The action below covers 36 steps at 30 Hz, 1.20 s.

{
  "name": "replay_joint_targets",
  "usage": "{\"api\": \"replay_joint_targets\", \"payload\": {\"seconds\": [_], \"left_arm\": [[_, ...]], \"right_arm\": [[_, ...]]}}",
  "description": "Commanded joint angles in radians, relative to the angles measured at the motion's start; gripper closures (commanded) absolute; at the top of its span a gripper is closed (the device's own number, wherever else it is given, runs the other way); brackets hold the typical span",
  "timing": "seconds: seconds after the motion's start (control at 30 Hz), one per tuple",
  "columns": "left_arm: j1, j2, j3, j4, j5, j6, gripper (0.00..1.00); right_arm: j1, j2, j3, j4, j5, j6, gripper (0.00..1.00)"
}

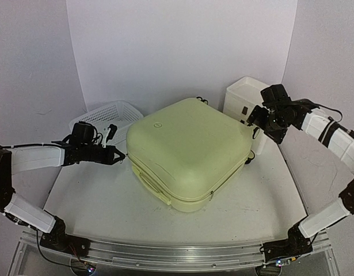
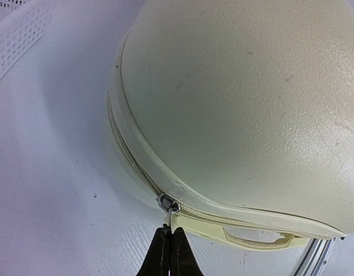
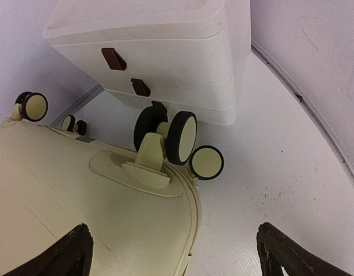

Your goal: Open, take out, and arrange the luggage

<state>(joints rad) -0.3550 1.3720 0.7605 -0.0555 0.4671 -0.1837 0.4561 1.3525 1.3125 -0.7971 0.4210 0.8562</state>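
White table (image 1: 96, 201): we logged the luggage (image 1: 188, 149) lying flat at centre, lid down. Left gripper (image 2: 169, 231) clenched on the zipper pull (image 2: 168, 207) at its left corner, presumably to run the seam open. Right gripper (image 3: 177, 244) spread wide, empty, above the wheels (image 3: 181, 137), likely to steady the shell.

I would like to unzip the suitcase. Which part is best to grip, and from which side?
Grip the small metal zipper pull at the suitcase corner, coming low from the left, level with the seam. The tab sticks outward from the shell, so a narrow pinch fits; the left gripper holds it so.
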Motion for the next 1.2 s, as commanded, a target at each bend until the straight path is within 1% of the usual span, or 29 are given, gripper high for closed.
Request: {"api": "replay_joint_targets", "payload": {"seconds": [0.0, 0.1, 0.2, 0.43, 0.53, 0.67, 0.77, 0.83, 0.9, 1.0, 1.07, 1.13, 1.17], "left_arm": [[-0.007, -0.085, -0.008, 0.067, 0.039, 0.019, 1.0], [-0.007, -0.095, -0.026, 0.068, 0.044, 0.022, 1.0], [-0.008, -0.102, -0.043, 0.066, 0.055, 0.031, 1.0], [-0.009, -0.123, -0.066, 0.066, 0.065, 0.028, 1.0], [-0.01, -0.13, -0.076, 0.066, 0.071, 0.024, 1.0], [-0.023, -0.142, -0.087, 0.067, 0.088, 0.017, 1.0], [-0.046, -0.151, -0.096, 0.066, 0.098, 0.006, 1.0], [-0.07, -0.164, -0.106, 0.066, 0.093, -0.004, 1.0], [-0.102, -0.186, -0.123, 0.066, 0.081, -0.014, 1.0], [-0.157, -0.241, -0.159, 0.065, 0.062, -0.036, 1.0], [-0.19, -0.293, -0.197, 0.064, 0.058, -0.065, 1.0], [-0.227, -0.366, -0.241, 0.062, 0.051, -0.089, 1.0], [-0.242, -0.399, -0.264, 0.062, 0.039, -0.099, 1.0]], "right_arm": [[-0.078, 0.135, 0.12, 0.015, -0.155, 0.188, 0.02], [-0.091, 0.241, 0.194, 0.008, -0.161, 0.231, 0.02], [-0.111, 0.302, 0.233, 0.005, -0.168, 0.284, 0.02], [-0.172, 0.448, 0.366, 0.002, -0.236, 0.3, 0.02], [-0.176, 0.48, 0.383, -0.001, -0.243, 0.306, 0.09], [-0.18, 0.519, 0.394, -0.007, -0.275, 0.279, 0.12], [-0.181, 0.538, 0.391, -0.02, -0.314, 0.25, 0.18], [-0.18, 0.529, 0.38, -0.028, -0.308, 0.221, 0.26], [-0.182, 0.509, 0.367, -0.026, -0.302, 0.151, 0.39], [-0.185, 0.486, 0.377, -0.02, -0.312, -0.03, 0.64], [-0.192, 0.474, 0.384, -0.018, -0.339, -0.14, 0.69], [-0.212, 0.462, 0.381, -0.018, -0.383, -0.233, 0.86], [-0.226, 0.458, 0.376, -0.018, -0.402, -0.258, 0.92]]}}
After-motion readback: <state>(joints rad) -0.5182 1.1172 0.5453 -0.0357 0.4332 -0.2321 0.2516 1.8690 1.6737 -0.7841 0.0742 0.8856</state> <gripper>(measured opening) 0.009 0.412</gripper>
